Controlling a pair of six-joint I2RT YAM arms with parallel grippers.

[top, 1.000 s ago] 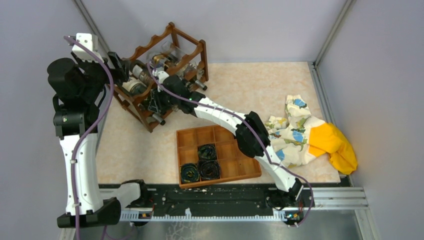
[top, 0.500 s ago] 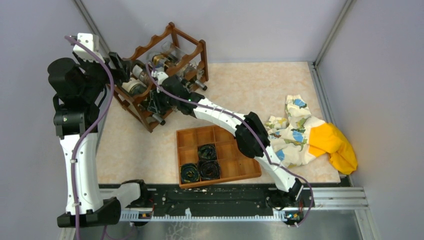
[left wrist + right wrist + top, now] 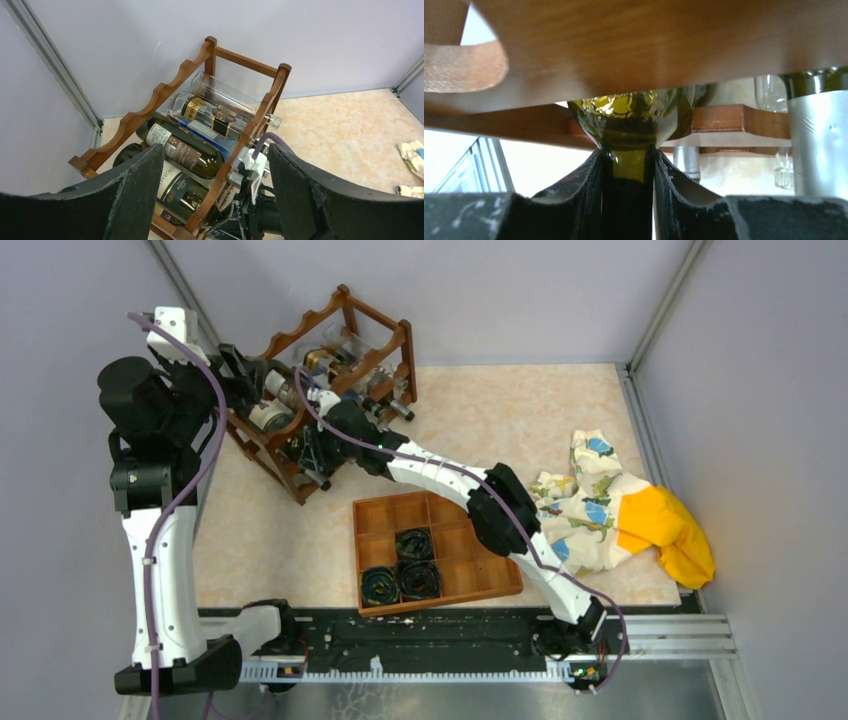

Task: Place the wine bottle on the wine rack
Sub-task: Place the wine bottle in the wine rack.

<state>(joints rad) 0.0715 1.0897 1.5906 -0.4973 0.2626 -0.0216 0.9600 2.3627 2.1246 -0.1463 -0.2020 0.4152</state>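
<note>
wine bottle point(image 3: 628, 172): green glass, lying on its side low in the wine rack point(image 3: 345, 310). Its shoulder is tucked under a wooden rail and the neck pokes out toward the right wrist cam. Can't tell from these views if it's fully seated in a scallop. right gripper point(image 3: 629, 155) is clamped on the neck just below the shoulder, with both fingers point(image 3: 584, 185) pressed on the glass and the gap only neck-wide. Right arm reaches diagonally across the table point(image 3: 500, 420) to the rack's open side. Rack sits at the far-left corner, skewed to the table edges. Also racked are a clear bottle point(image 3: 210, 112) with a black/gold label on the upper tier and a dark bottle point(image 3: 185, 150) with a white label below it. A foil-capped neck point(image 3: 819, 140) sits just beside the held bottle on the right of the wrist view. left gripper point(image 3: 215, 150) is spread wide with nothing between the fingers. It hangs above the rack on its far-left side, looking down over the tiers, apart from the wood. Compartment tray point(image 3: 480, 570) is at the near edge around centre, with rolled dark items point(image 3: 410, 560) in its near-left cells. Patterned cloth point(image 3: 590, 510) with a yellow part is bunched at the right edge, well apart from the rack.
</note>
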